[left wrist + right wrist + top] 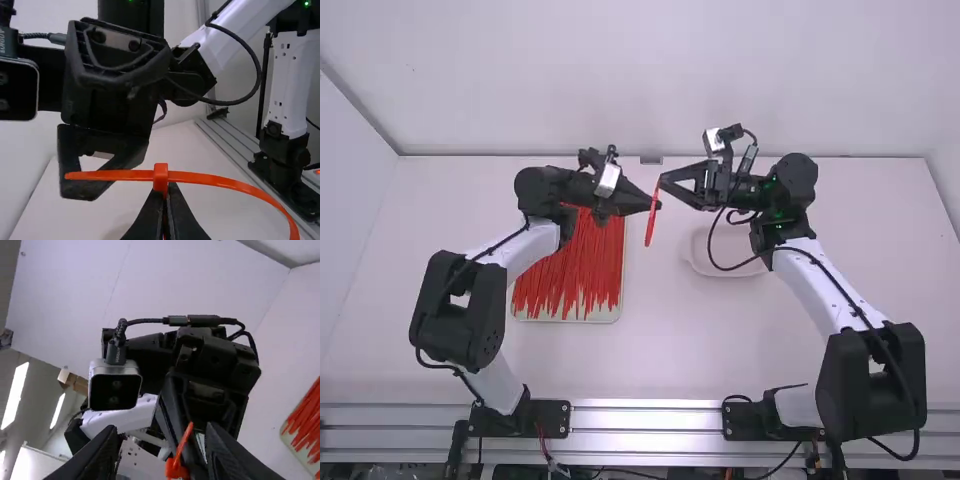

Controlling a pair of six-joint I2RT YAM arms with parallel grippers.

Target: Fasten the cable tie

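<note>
A single red cable tie (651,220) hangs in the air above the middle of the table, gripped near its head by my left gripper (644,203). In the left wrist view the two fingers of that gripper (162,194) are shut on the tie's square head (160,174), and the strap (235,184) curves away to one side. My right gripper (663,187) faces it from the right, open, with its fingertips at the tie's upper end. In the right wrist view the tie (180,452) stands between those spread fingers (102,452), in front of the left gripper (205,390).
A flat tray (567,318) heaped with dozens of red cable ties (575,265) lies left of the middle, under the left arm. A shallow white dish (696,262) sits right of the middle below the right arm.
</note>
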